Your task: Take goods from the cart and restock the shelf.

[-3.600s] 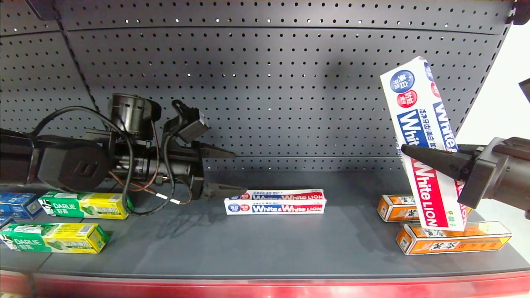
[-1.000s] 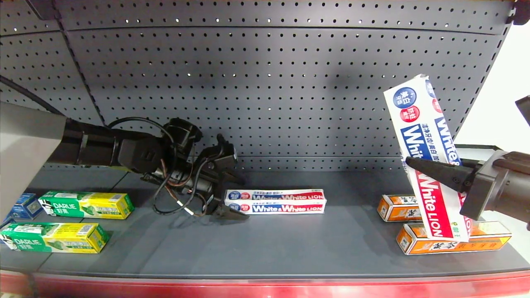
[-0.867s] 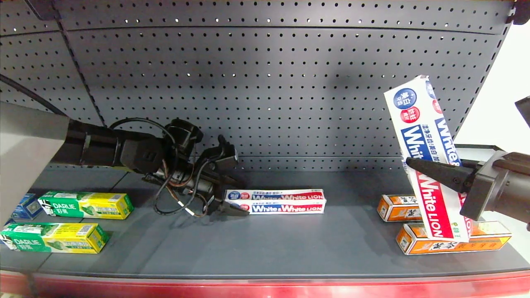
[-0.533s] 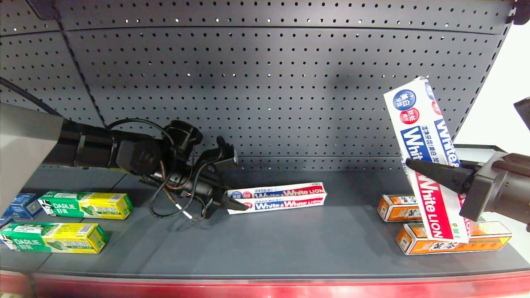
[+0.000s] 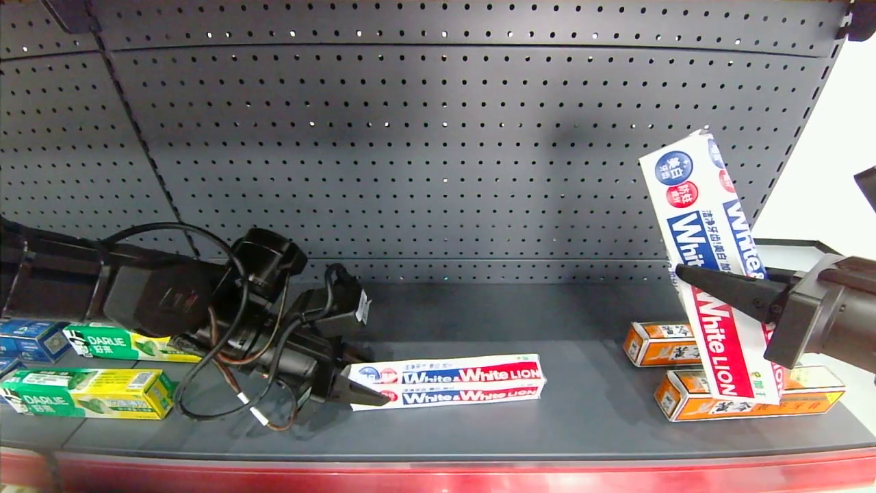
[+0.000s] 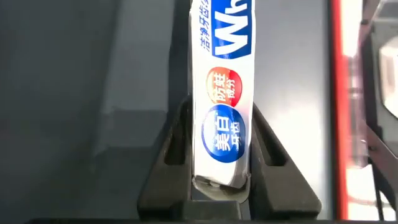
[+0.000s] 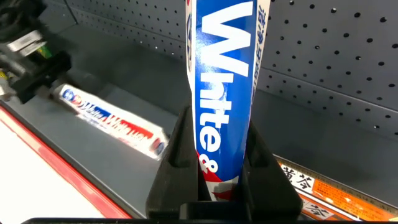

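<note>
Left gripper (image 5: 356, 387) is clamped on the very end of the left box (image 5: 448, 382). The box lies flat on the shelf (image 5: 479, 438) and runs straight out past the fingertips, close to the red lip (image 5: 438, 472).
- Risk: the end-only pinch leaves a long lever. If lifted, the far end probably sags or swings.
- Risk: the thin carton may crush. In the wrist view the flap between the fingers (image 6: 267, 155) looks slightly creased.
- Risk: any drag toward the lip could tip the box off the front.

Right gripper (image 5: 694, 281) grasps the right box (image 5: 705, 226) below its middle. The box is tilted, its long end well above the fingers and its short end below them, over the orange boxes (image 5: 746, 400). Whether they touch, cannot tell.
- Risk: the top-heavy box may rotate in the jaws.
- Risk: lowered straight down, it would land on the orange boxes and shove or skew them.

Green boxes (image 5: 89, 394) sit behind the left wrist, where a sweep of the arm or its cable could nudge them.
</note>
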